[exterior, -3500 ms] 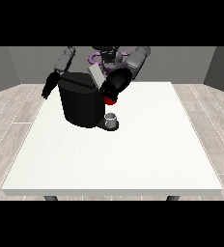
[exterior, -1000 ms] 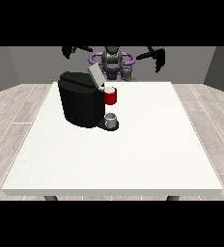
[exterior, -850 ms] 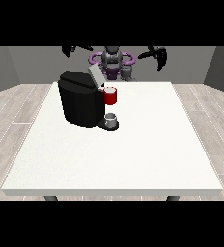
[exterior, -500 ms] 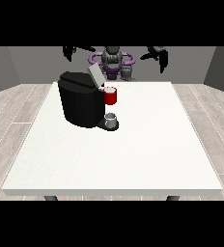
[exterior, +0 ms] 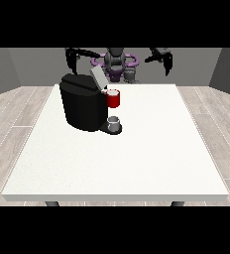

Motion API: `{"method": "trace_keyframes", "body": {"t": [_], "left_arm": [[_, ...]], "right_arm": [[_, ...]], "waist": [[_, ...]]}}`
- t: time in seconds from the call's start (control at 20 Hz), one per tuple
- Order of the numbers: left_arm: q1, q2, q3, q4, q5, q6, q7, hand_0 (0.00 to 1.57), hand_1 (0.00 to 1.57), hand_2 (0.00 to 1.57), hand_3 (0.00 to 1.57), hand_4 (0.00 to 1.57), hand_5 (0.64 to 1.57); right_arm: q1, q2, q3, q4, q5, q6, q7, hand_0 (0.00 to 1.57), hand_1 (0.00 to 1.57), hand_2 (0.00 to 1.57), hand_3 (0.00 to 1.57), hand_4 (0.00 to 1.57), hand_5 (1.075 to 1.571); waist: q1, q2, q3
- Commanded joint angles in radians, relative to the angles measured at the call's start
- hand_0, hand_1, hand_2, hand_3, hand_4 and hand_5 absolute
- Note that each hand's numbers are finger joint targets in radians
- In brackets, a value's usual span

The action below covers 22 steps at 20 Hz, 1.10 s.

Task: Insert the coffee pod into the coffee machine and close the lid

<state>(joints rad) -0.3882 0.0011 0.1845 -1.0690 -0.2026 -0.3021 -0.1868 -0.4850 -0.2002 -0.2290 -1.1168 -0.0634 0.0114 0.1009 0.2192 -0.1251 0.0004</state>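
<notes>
1. Robot hand at the view's left (exterior: 71, 58): raised at the far edge of the counter, above and behind the coffee machine, apart from it. Fingers hanging downward; spread or curled, cannot tell. Nothing seen in it.
2. Coffee machine (exterior: 83, 101): black, upright on the left half of the white counter (exterior: 137, 163), set towards the far side. Lid (exterior: 98, 78) light grey, tilted up at the machine's top right corner, not closed.
3. Red thing at the machine (exterior: 113, 98): cylindrical, at the machine's right side just below the raised lid, touching the machine's front.
4. Grey thing (exterior: 114, 122): small, cup-like, seated on the machine's base directly beneath the red thing, apart from it. Coffee pod or not, cannot tell; no other grey object seen on the counter surface.
5. Robot torso (exterior: 116, 62): dark with purple parts, centred behind the counter's far edge, between the two raised arms.
6. Robot hand at the view's right (exterior: 162, 55): raised beyond the far right part of the counter, well apart from the machine. Fingers pointing downward; spread or curled, cannot tell. Nothing seen in it.
</notes>
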Motion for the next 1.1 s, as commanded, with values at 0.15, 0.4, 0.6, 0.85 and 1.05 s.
{"method": "trace_keyframes", "body": {"t": [0.15,0.4,0.6,0.85,1.05], "left_arm": [[0.073,0.023,-0.029,-0.181,0.036,0.011,0.047,0.0,0.0,0.0,0.0,0.35,1.571],[0.107,0.021,-0.057,-0.289,0.068,-0.018,0.082,0.0,0.0,0.0,0.0,0.36,1.571],[0.114,0.044,-0.016,-0.27,0.076,0.043,0.063,0.0,0.0,0.0,0.0,0.36,1.571],[0.227,0.042,-0.05,-0.364,0.085,0.029,0.094,0.0,0.0,0.0,0.0,0.31,1.571],[0.158,0.097,-0.013,-0.364,0.092,0.038,0.098,0.0,0.0,0.0,0.0,0.3,1.571]], "right_arm": [[-0.076,-0.011,0.02,0.069,-0.001,0.021,-0.018,0.0,0.0,0.0,0.0,0.0,1.571],[-0.138,-0.007,0.035,0.121,0.022,0.004,-0.042,0.0,0.0,0.0,0.0,0.0,1.571],[-0.172,0.051,0.11,0.079,0.044,0.005,-0.011,0.0,0.0,0.0,0.0,0.0,1.571],[-0.14,0.048,0.1,0.115,0.037,0.018,-0.044,0.0,0.0,0.0,0.0,0.08,1.571],[-0.198,0.02,0.1,0.139,0.046,0.046,-0.085,0.0,0.0,0.0,0.0,0.16,1.571]], "waist": [[-0.023,0.079,-0.0002],[0.014,0.113,-0.0002],[-0.068,0.129,-0.0005],[-0.053,0.102,-0.0004],[-0.05,0.172,-0.0002]]}}
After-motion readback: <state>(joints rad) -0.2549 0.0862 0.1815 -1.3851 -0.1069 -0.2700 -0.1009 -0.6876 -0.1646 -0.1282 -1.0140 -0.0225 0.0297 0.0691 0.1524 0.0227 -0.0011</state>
